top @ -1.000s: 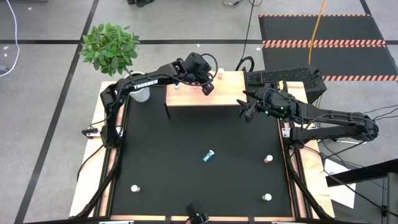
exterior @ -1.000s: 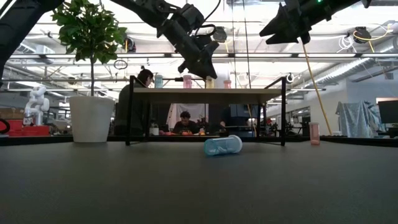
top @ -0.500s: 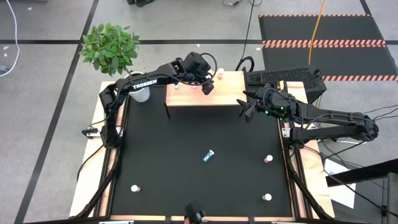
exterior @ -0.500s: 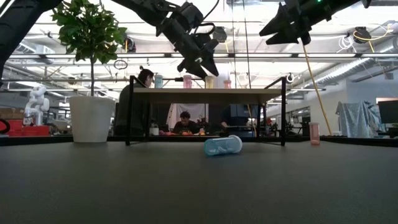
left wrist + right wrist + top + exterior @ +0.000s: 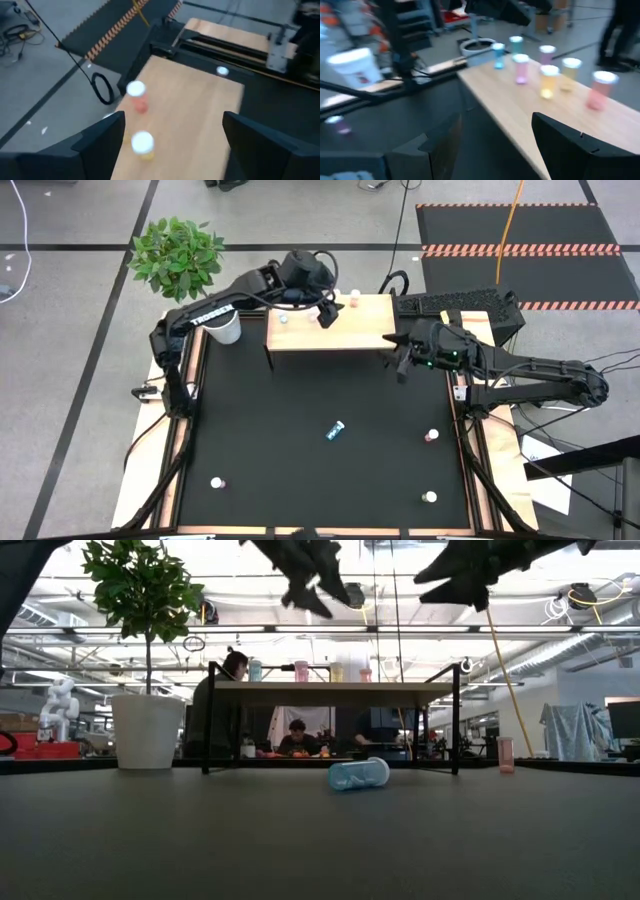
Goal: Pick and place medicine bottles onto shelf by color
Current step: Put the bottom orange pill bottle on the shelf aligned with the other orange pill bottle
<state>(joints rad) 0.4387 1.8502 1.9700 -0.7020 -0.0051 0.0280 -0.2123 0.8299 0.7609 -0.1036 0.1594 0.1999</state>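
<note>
potted plant [image 5: 178, 255] beside shelf [image 5: 350, 330], keyboard [image 5: 455, 305] behind

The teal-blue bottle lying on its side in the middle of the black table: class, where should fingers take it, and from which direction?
Grip the teal-blue bottle across its round body, coming straight down from above. It lies tipped over on the black table with its white cap toward one end, so its sides are exposed from above and a pinch across the body should hold better than one on cap and base.

My open left gripper [image 5: 327, 313] hangs above the shelf [image 5: 350, 337], whose far strip is crowded with upright bottles [image 5: 547, 80]; its near half lies bare. A teal bottle [image 5: 335, 430] blocks mid-mat.
</note>
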